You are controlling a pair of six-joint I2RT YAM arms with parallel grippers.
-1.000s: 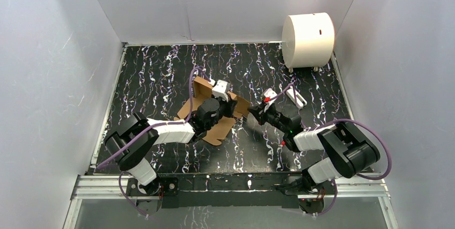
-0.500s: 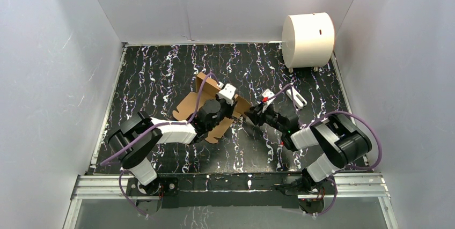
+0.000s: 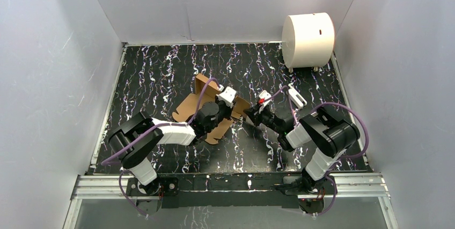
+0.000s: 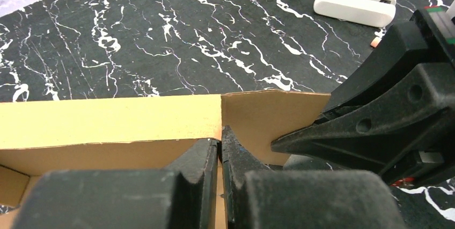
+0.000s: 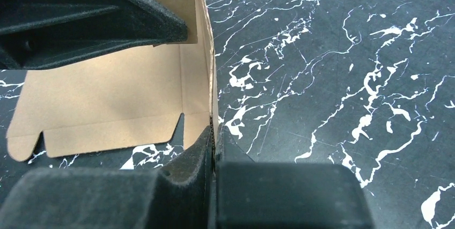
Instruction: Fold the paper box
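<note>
The paper box [image 3: 186, 111] is a brown cardboard blank, partly raised, near the middle of the black marbled table. My left gripper [image 3: 232, 113] is shut on its upright wall edge [image 4: 107, 122], the thin card pinched between the fingers [image 4: 204, 159]. My right gripper [image 3: 250, 114] meets it from the right and is shut on the edge of the side flap [image 5: 196, 95]. In the right wrist view, the flat notched panel [image 5: 107, 105] lies left of that flap. The two grippers nearly touch at the box's right corner.
A large white cylinder [image 3: 308, 39] stands at the back right corner. A small white block [image 3: 296, 96] lies on the table behind the right arm, also seen from the left wrist camera [image 4: 354, 5]. Grey walls enclose the table on three sides.
The right gripper opened, moved down slightly and closed on the box's right flap. The right elbow swung left. The left gripper, still gripping, turned slightly.
</note>
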